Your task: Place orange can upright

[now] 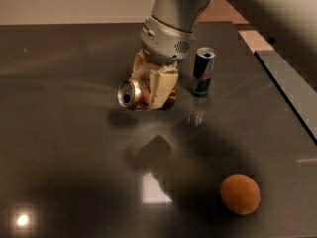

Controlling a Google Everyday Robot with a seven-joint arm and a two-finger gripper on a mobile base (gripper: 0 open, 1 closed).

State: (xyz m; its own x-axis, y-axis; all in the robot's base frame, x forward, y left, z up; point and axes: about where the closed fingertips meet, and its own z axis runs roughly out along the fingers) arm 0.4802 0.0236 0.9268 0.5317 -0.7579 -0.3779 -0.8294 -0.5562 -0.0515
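- My gripper [151,89] is clamped on the orange can [130,93], which has a coppery body and a silver top.
- Its long axis lies roughly level, top pointing left of my jaws.
- Just right of my jaws stands a slim dark can [202,72].

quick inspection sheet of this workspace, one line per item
surface: dark glossy table with bright glare spots
job's things: orange can held sideways, silver top facing left, apparently lifted off the table; not upright yet
clutter: slim dark can standing upright just right of the end effector; round orange fruit at front right, apart from both
grippers: end effector over the middle-back of the table, shut on the orange can
cables: nothing seen
surroundings: pale wall behind the table
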